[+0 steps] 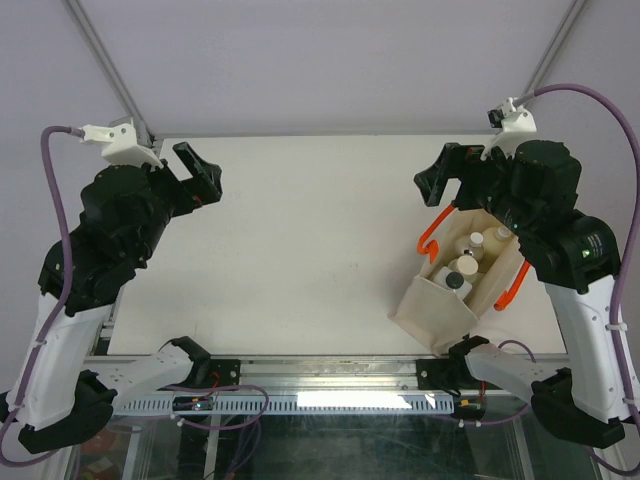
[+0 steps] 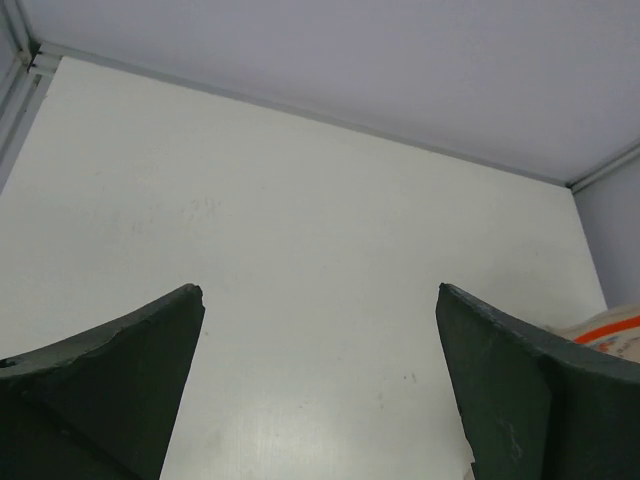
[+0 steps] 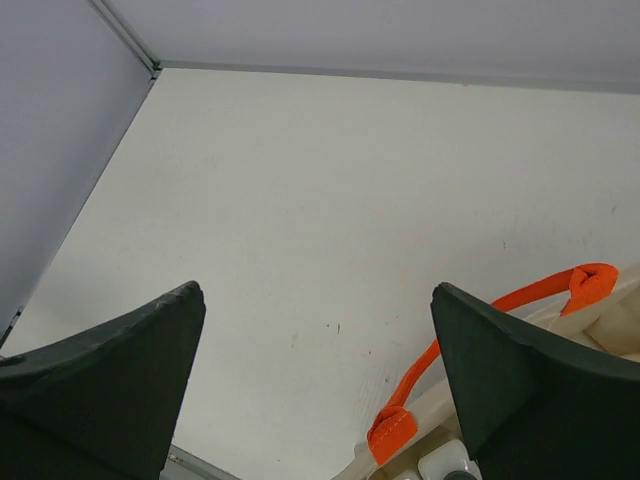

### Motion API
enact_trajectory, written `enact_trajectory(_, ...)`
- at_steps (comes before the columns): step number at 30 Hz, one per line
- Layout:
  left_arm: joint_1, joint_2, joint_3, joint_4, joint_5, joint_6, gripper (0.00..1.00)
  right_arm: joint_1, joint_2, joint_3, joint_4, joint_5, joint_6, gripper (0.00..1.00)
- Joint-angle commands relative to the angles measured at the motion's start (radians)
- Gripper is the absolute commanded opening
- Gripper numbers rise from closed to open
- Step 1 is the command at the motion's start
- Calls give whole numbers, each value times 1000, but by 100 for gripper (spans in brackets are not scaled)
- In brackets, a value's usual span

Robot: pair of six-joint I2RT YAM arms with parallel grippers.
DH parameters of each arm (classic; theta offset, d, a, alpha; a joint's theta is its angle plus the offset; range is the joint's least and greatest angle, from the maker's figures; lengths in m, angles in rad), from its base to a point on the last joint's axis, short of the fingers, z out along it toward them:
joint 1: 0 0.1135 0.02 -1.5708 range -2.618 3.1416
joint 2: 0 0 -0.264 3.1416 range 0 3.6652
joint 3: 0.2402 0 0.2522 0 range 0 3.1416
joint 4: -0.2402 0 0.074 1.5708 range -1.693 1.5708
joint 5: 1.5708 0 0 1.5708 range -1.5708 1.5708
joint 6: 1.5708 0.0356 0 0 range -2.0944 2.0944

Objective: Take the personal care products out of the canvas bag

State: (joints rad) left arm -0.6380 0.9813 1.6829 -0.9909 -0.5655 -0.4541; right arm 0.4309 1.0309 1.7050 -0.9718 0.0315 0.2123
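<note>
The canvas bag (image 1: 440,305) stands at the right front of the table, mouth open upward, with orange loop handles (image 1: 429,236). Several small bottles stand inside it: a cream one (image 1: 499,236), a whitish one (image 1: 477,241), a light-capped one (image 1: 466,265) and a dark-capped one (image 1: 455,282). My right gripper (image 1: 437,178) is open and empty, just beyond the bag's far-left handle. In the right wrist view my gripper (image 3: 315,295) is open above bare table, with the orange handle (image 3: 500,305) and a whitish bottle top (image 3: 445,465) at the lower right. My left gripper (image 1: 205,172) is open and empty at the far left.
The white table (image 1: 320,240) ends at a grey back wall. The left wrist view shows my open gripper (image 2: 320,295) over bare table, with a corner of the bag (image 2: 612,332) at the right edge. A metal rail with cables (image 1: 330,385) runs along the near edge.
</note>
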Motion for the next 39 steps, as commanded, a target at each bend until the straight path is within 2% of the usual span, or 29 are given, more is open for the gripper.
enact_trajectory(1, 107, -26, -106, 82, 83, 12, 99, -24, 33, 19, -69, 75, 50, 99)
enact_trajectory(12, 369, -77, -382, 206, 309, 1, 99, -78, 92, 16, -230, 179, 104, 99)
enact_trajectory(18, 446, -51, -424, 275, 574, 22, 99, -95, 65, -4, -297, 242, 172, 99)
enact_trajectory(24, 470, 27, -413, 353, 826, -15, 99, -104, -3, -56, -363, 296, 254, 99)
enact_trajectory(26, 447, 52, -427, 403, 881, -48, 99, -105, -32, -80, -387, 320, 291, 99)
enact_trajectory(28, 378, 87, -433, 448, 905, -85, 99, -106, -65, -107, -399, 328, 327, 99)
enact_trajectory(35, 57, 258, -400, 657, 929, -263, 99, -110, -170, -212, -448, 339, 446, 96)
enact_trajectory(39, -130, 384, -310, 738, 919, -296, 99, -111, -221, -262, -419, 371, 468, 88)
